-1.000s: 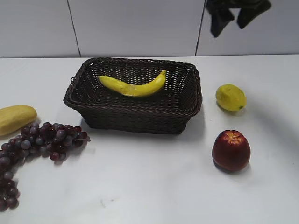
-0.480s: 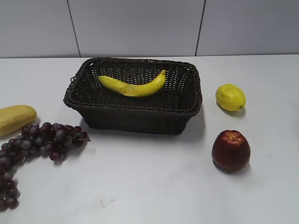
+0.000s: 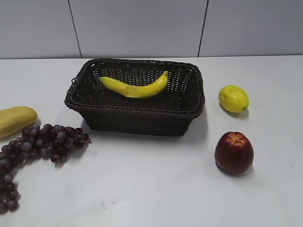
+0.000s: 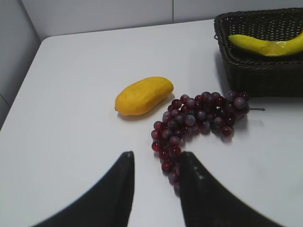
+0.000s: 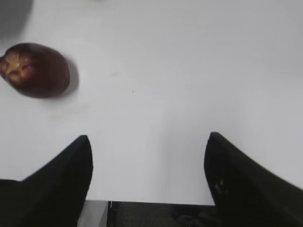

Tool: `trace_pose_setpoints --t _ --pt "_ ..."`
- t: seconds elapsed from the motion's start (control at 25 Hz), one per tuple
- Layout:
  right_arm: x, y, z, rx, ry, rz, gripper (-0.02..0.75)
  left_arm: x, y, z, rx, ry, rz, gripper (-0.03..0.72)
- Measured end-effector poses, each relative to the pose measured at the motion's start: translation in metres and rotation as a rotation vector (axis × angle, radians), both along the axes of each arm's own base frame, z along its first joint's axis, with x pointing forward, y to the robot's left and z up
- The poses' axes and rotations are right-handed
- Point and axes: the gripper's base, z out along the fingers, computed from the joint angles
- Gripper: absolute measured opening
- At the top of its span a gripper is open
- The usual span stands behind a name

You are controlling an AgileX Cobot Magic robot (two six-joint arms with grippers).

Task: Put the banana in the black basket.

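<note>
looks pretty much done here tbh. banana (image 3: 135, 88) lying flat inside the black basket (image 3: 137, 118), curve sagging toward the near wall, tips up toward the back corners, nothing else in there with it. also shows in the left wrist view, poking over the basket rim at top right.

left gripper (image 4: 154, 163) hanging over the table (image 3: 151, 189) with a narrow gap between the fingers, holding nothing, tail end of the grapes (image 4: 199, 120) just past the tips and the pale yellow fruit (image 4: 143, 95) a bit further out. right gripper (image 5: 149, 156) spread wide, empty, over bare table with the red apple (image 5: 37, 69) off to the left of its view. neither one visible in the exterior view. lemon (image 3: 233, 98) sitting to the right of the basket, well clear.

if a regrab ever comes up: probably light, fairly stiff, glossy skin so likely a bit slippery. best bet would be pinching across the thick middle, not the tapered ends, where the fingers could slide off. wicker walls might crowd the fingers, so coming in from straight above seems safest.
</note>
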Motion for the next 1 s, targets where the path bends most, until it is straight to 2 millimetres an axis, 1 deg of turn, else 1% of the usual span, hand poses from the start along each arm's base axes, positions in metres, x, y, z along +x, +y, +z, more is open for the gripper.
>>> trace_pose_setpoints --t 0.12,0.16,0.36,0.44,0.72,1.0 --pt "-0.029 0.002 -0.014 0.014 -0.039 0.024 0.556 0.0 0.0 0.0 0.0 0.0 0.0 0.319" --pt "-0.041 0.003 -0.022 0.022 -0.054 0.029 0.556 0.0 0.0 0.0 0.0 0.0 0.0 0.319" --pt "-0.083 0.005 -0.052 0.042 -0.129 0.037 0.555 0.0 0.0 0.0 0.0 0.0 0.0 0.319" --pt "-0.099 0.005 -0.057 0.042 -0.153 0.042 0.554 0.0 0.0 0.0 0.0 -0.001 0.0 0.319" --pt "-0.14 0.006 -0.047 0.051 -0.4 0.051 0.554 0.0 0.0 0.0 -0.001 -0.001 0.0 0.319" --pt "-0.171 0.006 -0.044 0.048 -0.591 0.057 0.554 0.0 0.0 0.0 -0.001 -0.001 0.0 0.319"
